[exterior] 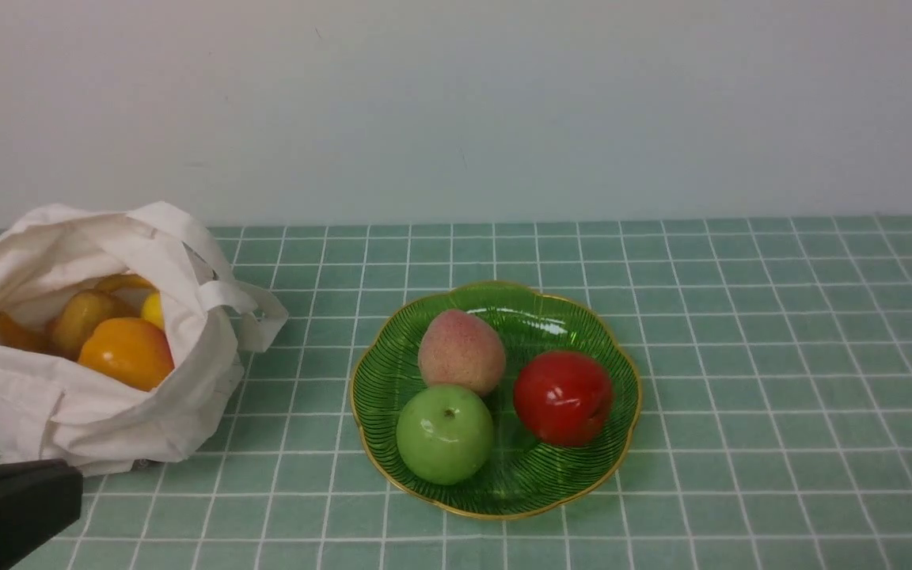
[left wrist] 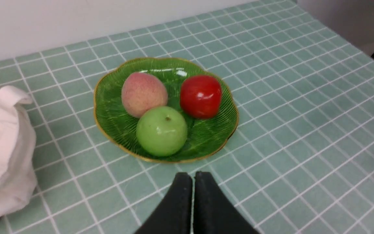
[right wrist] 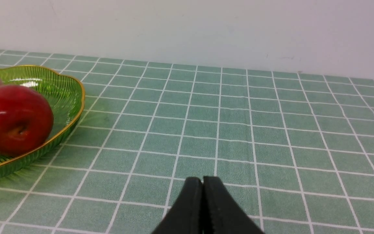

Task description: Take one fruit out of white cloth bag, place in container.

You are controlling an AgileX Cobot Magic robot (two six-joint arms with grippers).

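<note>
The glossy red apple [exterior: 563, 397] [left wrist: 200, 96] [right wrist: 14, 119] lies in the green glass dish [exterior: 583, 317] [left wrist: 109, 110] [right wrist: 67, 94] at mid table, on its right side. The white cloth bag [exterior: 92, 412] [left wrist: 2, 136] slumps at the left, mouth open, with orange and yellow fruit inside. My left gripper [left wrist: 193, 177] is shut and empty, hovering on the near side of the dish; its black body [exterior: 9, 507] shows at the front view's lower left, just in front of the bag. My right gripper [right wrist: 202, 182] is shut and empty over bare cloth to the right of the dish.
A fuzzy pink-green peach [exterior: 461, 351] [left wrist: 143, 94] and a green apple [exterior: 445, 433] [left wrist: 162, 131] share the dish. An orange fruit [exterior: 127, 352] tops the bag's contents. A green checked tablecloth [exterior: 780, 356] covers the table, with a pale wall behind.
</note>
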